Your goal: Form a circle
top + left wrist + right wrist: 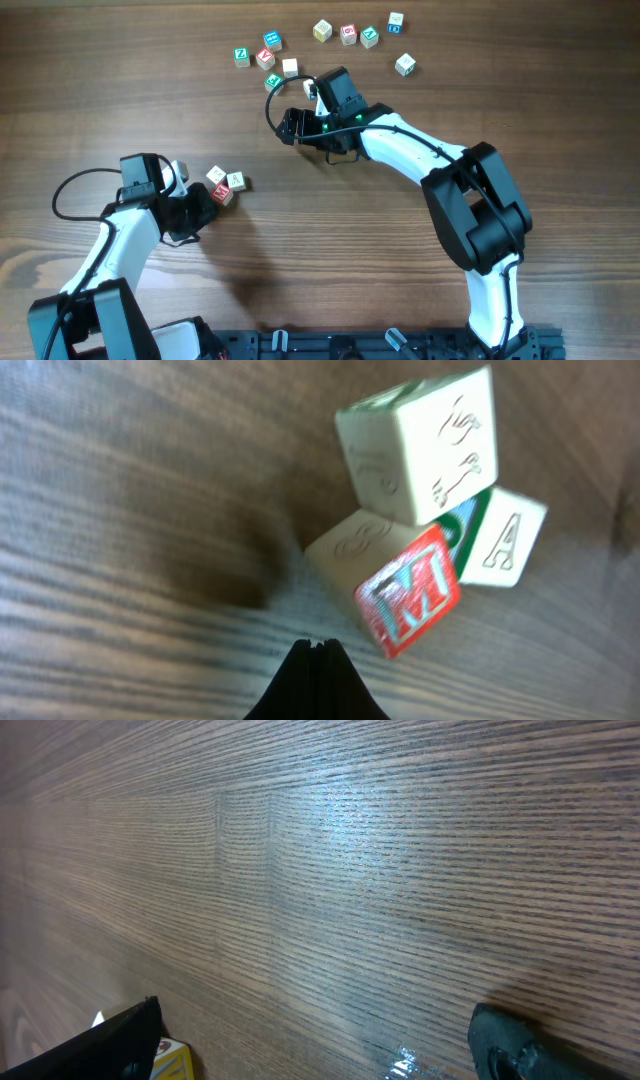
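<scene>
– Left fingers [316,658]: pressed shut, nothing in them. Tips low over the counter [120,510], just short of the red-faced cube [410,595]. No contact visible.

– Right fingers [112,1038]?

– Spread wide, empty. Only bare wood in the gap. Corner of a yellow cube [172,1062] shows beside one finger, outside the gap. That arm reaches toward the far side of the counter, close to the loose cubes [348,35].

– Where is the circle?

– No ring to note. Cluster [226,185] of three on the robot's left, right at the tip of the left arm. Red-faced cube is nearest the fingers. Cube marked A [505,540] is tucked behind it. Pale cube [420,450] is against both. Packed tight; whether every face touches cannot be told.

– Progress?

– Early, by the look of it. Three gathered. Roughly ten lie scattered along the far side, well apart from the cluster. No curve laid out yet.

– Left to do?

– Judgement only: bring the loose ones across, then space the lot into a round. Right arm looks placed for a pick among the scattered cubes; which one it favours cannot be told. Left arm, shut as it is, looks better suited to nudging than lifting.
</scene>
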